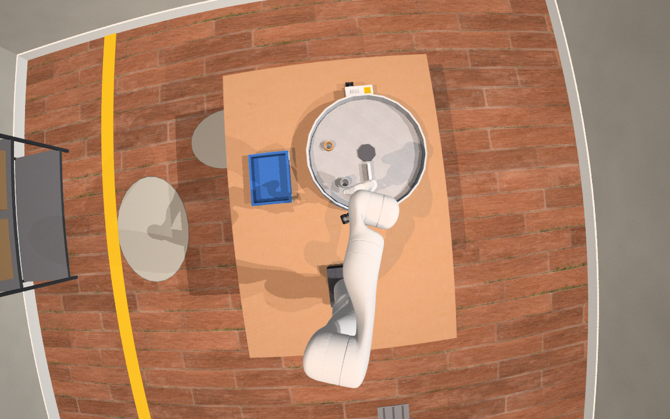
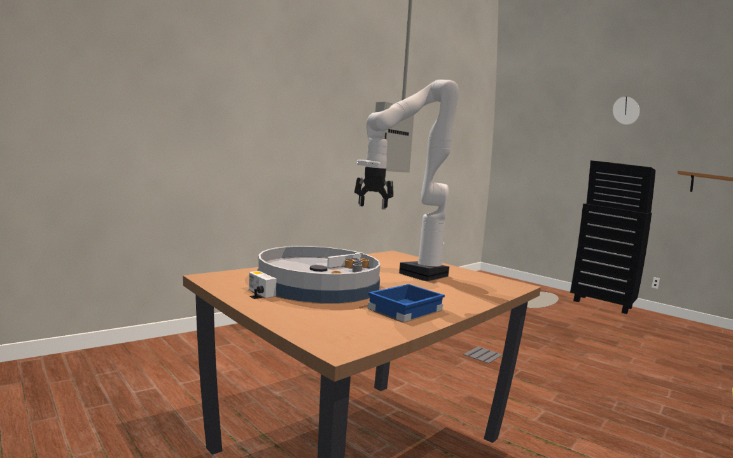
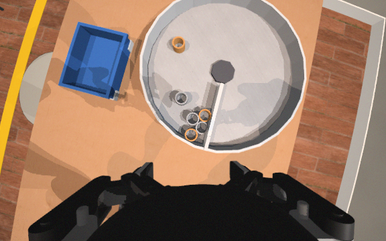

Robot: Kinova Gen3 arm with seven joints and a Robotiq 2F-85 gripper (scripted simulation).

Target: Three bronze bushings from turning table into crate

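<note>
My gripper (image 2: 372, 206) (image 3: 191, 170) is open and empty, high above the turning table (image 1: 389, 119) (image 2: 295, 278) (image 3: 253, 33). One bronze bushing (image 1: 327, 142) (image 3: 178, 48) stands apart on the table's crate side. A second bronze bushing (image 3: 204, 115) touches or nearly touches the white bar, and a third bronze bushing (image 3: 191, 134) is near the rim. Two grey bushings (image 3: 192, 118) (image 3: 201, 127) stand among these two. Another grey bushing (image 1: 344, 178) (image 3: 181, 98) stands a little apart. The blue crate (image 1: 270, 177) (image 2: 406, 301) (image 3: 94, 60) is empty.
A white bar (image 2: 343, 260) (image 3: 215, 114) runs from the dark hub (image 1: 366, 152) (image 3: 222, 71) to the rim. The turning table has a raised wall all round. A white control box (image 1: 358, 90) (image 2: 262, 283) sits outside it. The crate stands beside the turning table on the wooden table (image 1: 280, 244).
</note>
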